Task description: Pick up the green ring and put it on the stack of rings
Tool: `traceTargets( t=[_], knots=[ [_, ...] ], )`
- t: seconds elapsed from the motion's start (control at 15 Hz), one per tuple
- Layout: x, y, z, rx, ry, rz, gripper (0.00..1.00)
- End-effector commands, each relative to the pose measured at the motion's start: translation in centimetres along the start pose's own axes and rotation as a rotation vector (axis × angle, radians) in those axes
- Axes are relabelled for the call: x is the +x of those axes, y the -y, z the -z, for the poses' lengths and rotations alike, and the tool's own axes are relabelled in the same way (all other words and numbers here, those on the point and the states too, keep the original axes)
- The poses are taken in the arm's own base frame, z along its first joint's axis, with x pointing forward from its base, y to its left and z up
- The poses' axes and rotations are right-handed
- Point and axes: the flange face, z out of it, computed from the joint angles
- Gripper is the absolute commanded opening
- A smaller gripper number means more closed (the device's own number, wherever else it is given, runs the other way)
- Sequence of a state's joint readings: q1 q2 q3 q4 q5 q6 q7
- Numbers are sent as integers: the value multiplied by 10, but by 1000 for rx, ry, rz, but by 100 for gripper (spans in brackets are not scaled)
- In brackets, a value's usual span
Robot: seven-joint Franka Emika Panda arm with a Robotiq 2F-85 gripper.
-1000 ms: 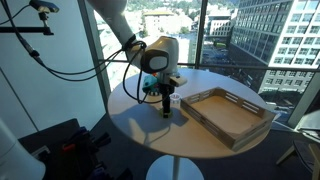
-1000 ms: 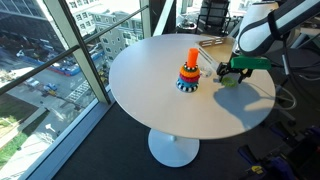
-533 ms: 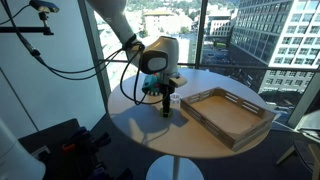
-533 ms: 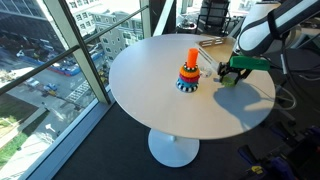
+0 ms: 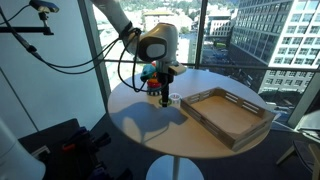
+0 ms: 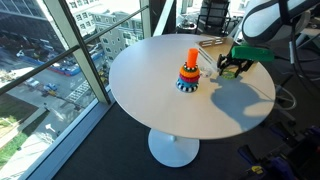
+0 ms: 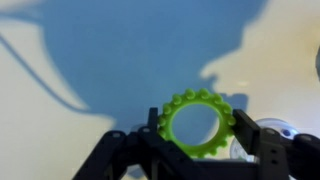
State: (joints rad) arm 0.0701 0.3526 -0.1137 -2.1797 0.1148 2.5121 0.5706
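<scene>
Hand (image 7: 198, 126): clamped on the green ring (image 7: 199, 101), one finger on each side of the outer rim. Pinching it across its width leaves the hole free, which looks deliberate for threading.
Green ring, place: in the hand, apparently clear of the table (image 6: 160, 110), with a shadow under it.
Green ring, pointing: flat and level, hole open towards the wrist camera, axis roughly vertical. It's round, so there is no real long axis.
Whitish ring (image 7: 272, 132): on the table just beside one finger, untouched.
Stack of rings (image 6: 189, 73): upright, orange-red tip up, near the hand (image 6: 236, 68) but apart. The ring has yet to go over that tip.
Tray (image 5: 250, 130): farther off, not in play.
</scene>
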Motion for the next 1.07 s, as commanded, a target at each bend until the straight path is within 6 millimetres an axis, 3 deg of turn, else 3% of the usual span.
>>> traceTargets(
  t=[0.0,0.47,1.0],
  knots=[
    [-12,9,48,-14,-4,45,49],
    [-27,33,117,-5,-48,133,49],
    [-41,81,156,67,-97,209,49]
  ],
)
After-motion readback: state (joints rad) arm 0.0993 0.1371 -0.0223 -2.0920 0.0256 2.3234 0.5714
